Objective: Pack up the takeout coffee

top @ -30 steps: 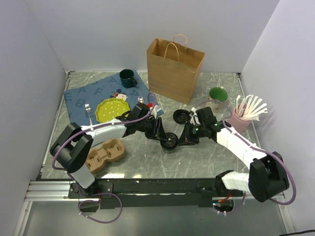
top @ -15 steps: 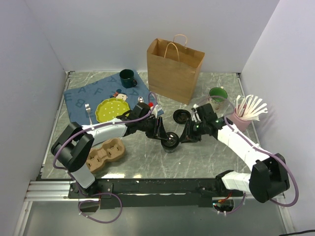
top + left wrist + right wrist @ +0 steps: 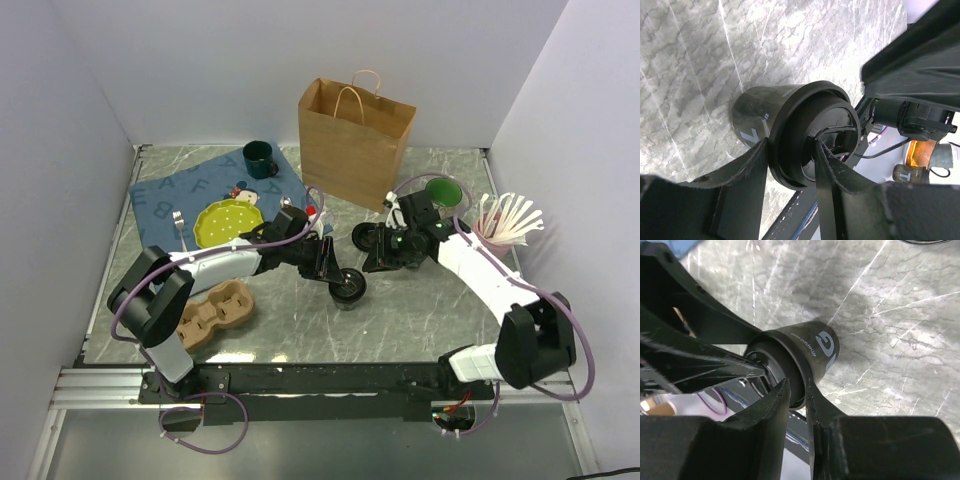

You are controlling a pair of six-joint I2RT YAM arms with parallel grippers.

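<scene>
The takeout coffee (image 3: 348, 287), a short dark cup with a black lid, stands on the marble table in front of the brown paper bag (image 3: 355, 135). My left gripper (image 3: 333, 273) is shut on the cup's lid rim, one finger outside it and one on top; the left wrist view shows this grip (image 3: 790, 150) on the cup (image 3: 752, 115). My right gripper (image 3: 373, 262) is just right of the cup, its fingers almost together and holding nothing. In the right wrist view this gripper (image 3: 796, 387) sits close to the cup (image 3: 815, 347); I cannot tell if it touches.
A loose black lid (image 3: 367, 236) lies by the right gripper. A white mug with green inside (image 3: 441, 191) and a pink holder of white utensils (image 3: 497, 238) stand right. A cardboard cup carrier (image 3: 213, 312), a yellow-green plate (image 3: 228, 222) and a dark green mug (image 3: 258, 158) are left.
My right gripper has drawn back from the cup, up and toward the paper bag. The left gripper has kept its hold on the cup, which has barely moved.
</scene>
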